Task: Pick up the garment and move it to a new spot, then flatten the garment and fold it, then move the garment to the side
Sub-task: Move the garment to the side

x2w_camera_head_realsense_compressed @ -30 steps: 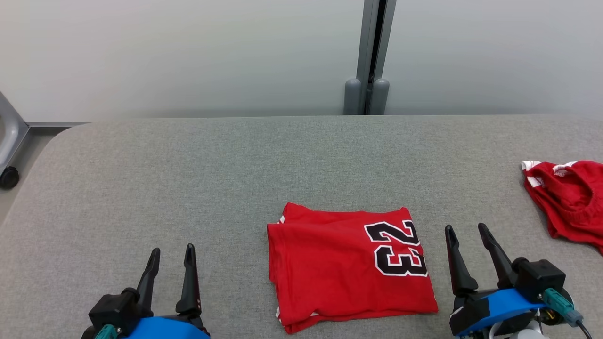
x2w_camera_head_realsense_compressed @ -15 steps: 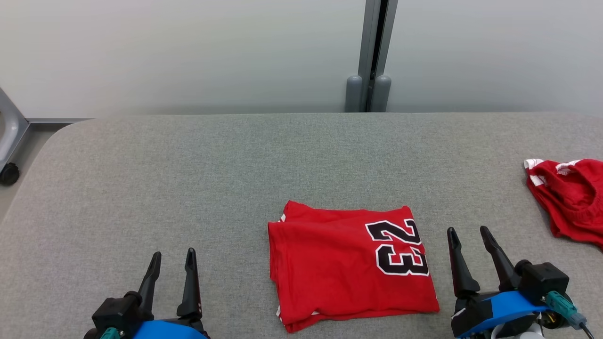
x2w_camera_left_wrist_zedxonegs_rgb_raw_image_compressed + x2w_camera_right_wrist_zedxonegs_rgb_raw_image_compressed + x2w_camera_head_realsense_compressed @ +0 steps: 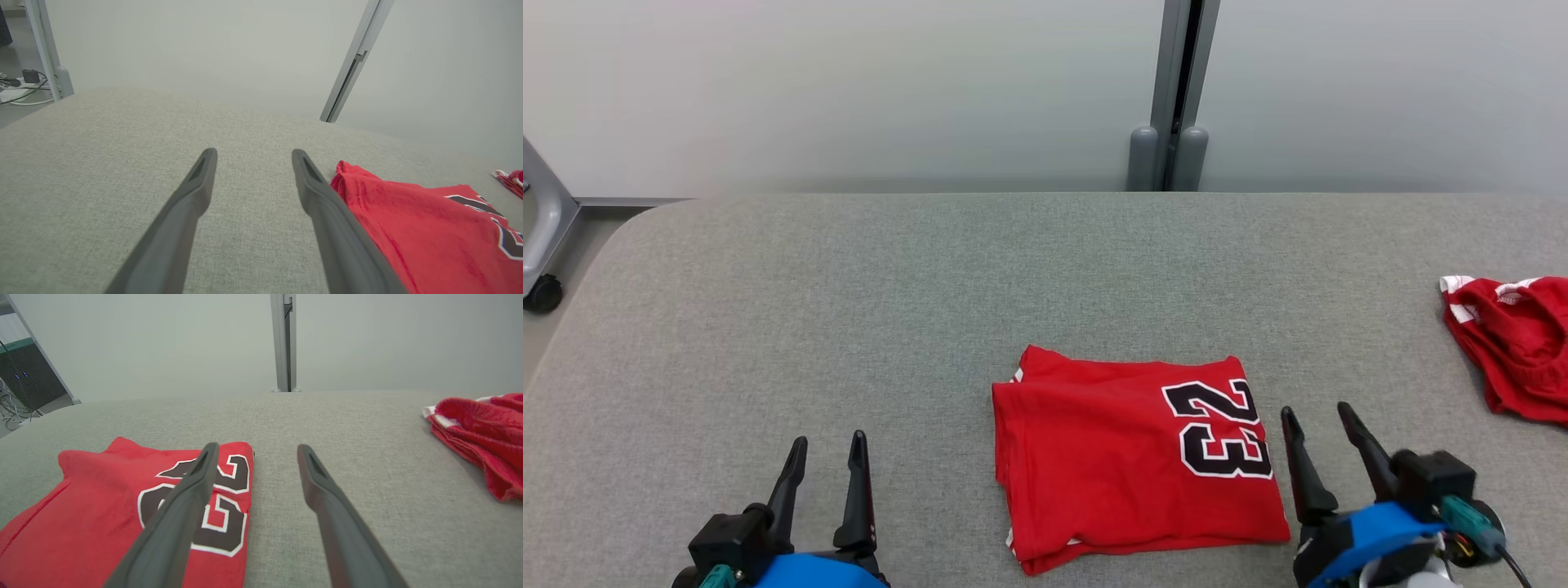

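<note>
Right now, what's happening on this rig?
Nothing is being held. The red jersey numbered 23 lies folded on the grey padded table. The left tool and right tool are open, one on each side of it, gripping nothing. A second red garment lies crumpled near the table's right edge.

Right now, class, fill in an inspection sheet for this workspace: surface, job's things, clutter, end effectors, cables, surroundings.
Surface: grey fabric table.
Job's things: red jersey, folded flat, 23 showing.
Clutter: crumpled red garment, far right on the table.
End effectors: left end effector and right end effector open, holding nothing, flanking the jersey.
Cables: wrist cable on the right arm; floor cables beyond the table.
Surroundings: pale wall, grey post, castor.
</note>
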You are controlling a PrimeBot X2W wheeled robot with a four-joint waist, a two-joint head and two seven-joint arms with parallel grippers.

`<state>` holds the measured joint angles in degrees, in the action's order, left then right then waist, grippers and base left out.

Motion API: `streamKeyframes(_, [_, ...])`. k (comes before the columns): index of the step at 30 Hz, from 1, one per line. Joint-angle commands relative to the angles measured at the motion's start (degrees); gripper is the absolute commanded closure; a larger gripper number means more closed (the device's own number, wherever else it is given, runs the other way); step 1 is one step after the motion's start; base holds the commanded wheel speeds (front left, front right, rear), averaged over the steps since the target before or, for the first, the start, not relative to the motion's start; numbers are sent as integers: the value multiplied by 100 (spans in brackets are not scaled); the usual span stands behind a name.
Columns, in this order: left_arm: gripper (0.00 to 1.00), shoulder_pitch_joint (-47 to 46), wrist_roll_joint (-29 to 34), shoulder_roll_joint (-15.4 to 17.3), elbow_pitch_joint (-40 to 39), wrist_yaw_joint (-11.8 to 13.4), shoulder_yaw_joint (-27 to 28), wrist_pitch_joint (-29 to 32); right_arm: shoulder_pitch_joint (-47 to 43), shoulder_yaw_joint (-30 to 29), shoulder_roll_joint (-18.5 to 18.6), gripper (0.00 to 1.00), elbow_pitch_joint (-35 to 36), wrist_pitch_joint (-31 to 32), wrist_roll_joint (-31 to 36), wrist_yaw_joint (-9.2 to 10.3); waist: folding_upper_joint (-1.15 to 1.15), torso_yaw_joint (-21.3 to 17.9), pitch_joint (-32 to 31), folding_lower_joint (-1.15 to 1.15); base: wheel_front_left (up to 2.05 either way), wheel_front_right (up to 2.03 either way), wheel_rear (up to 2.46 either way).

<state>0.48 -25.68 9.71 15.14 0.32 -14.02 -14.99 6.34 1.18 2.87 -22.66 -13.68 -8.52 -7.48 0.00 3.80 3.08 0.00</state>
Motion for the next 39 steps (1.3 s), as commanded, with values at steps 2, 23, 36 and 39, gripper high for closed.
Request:
streamKeyframes(2, [0,-107,41,-9,31,-33,22,-25,222,128,3,0,-90,366,78,-2,0,22,12,0,0,0,0])
streamKeyframes(23, [0,-253,220,-168,184,-99,122,-25,1124,207,291,0,-1029,3422,-174,-2,0,509,258,0,0,0,0])
streamKeyframes(36, [0,-361,429,-236,104,-187,141,-25,1602,374,580,100,-953,2930,-628,0,0,161,523,0,0,0,0])
streamKeyframes(39, [0,-417,480,-272,68,-220,111,-25,1664,263,706,100,-809,2800,-601,-2,0,-136,629,0,0,0,0])
